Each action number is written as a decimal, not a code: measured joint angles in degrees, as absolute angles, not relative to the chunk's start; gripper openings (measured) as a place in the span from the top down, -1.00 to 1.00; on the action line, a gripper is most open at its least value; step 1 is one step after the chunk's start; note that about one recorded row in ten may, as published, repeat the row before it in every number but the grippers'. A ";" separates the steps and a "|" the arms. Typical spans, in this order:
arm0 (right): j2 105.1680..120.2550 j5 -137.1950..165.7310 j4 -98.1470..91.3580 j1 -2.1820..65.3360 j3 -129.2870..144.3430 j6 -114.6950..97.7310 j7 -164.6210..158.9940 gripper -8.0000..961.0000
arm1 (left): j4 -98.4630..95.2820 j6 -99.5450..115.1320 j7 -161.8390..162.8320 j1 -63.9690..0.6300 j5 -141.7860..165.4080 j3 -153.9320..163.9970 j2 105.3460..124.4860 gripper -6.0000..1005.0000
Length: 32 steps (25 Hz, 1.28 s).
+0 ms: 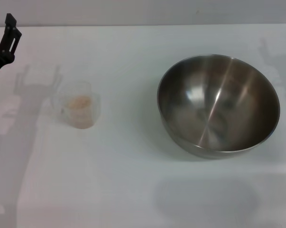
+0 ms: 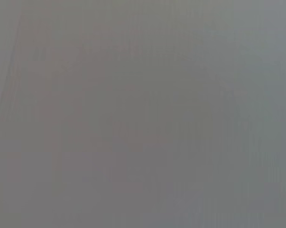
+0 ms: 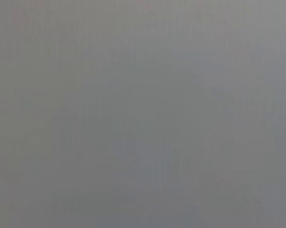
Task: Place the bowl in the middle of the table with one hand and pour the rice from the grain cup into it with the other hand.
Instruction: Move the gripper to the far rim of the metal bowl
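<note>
Head view showed the left gripper (image 1: 10,28) upper left (grip state unclear), the grain cup (image 1: 79,108) left of the bowl (image 1: 218,105).

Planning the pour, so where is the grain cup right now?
In the head view the grain cup stands on the table's left side, apart from the bowl to its right.

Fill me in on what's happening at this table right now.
Nothing is being handled yet. The bowl sits empty on the right side of the table, not in the middle. The grain cup stands apart on the left with the rice inside. The left gripper is at the far left edge, clear of the cup. The right gripper is out of view, and both wrist views show only plain grey.
</note>
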State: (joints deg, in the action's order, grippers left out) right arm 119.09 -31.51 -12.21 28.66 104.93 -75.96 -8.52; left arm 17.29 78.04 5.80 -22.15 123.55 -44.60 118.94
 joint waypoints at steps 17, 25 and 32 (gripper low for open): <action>119.51 -31.59 -14.37 27.27 105.18 -76.58 13.15 -0.65 | 17.07 77.93 5.80 -21.99 123.67 -44.07 118.93 -0.68; 119.49 -31.92 -33.86 24.34 99.15 -50.63 14.15 -0.65 | 17.04 77.59 5.88 -22.38 123.67 -43.68 118.91 -0.68; 119.46 -31.93 -57.03 18.66 98.97 -20.59 11.59 -0.65 | 17.07 77.53 5.91 -22.90 123.49 -44.14 118.81 -0.68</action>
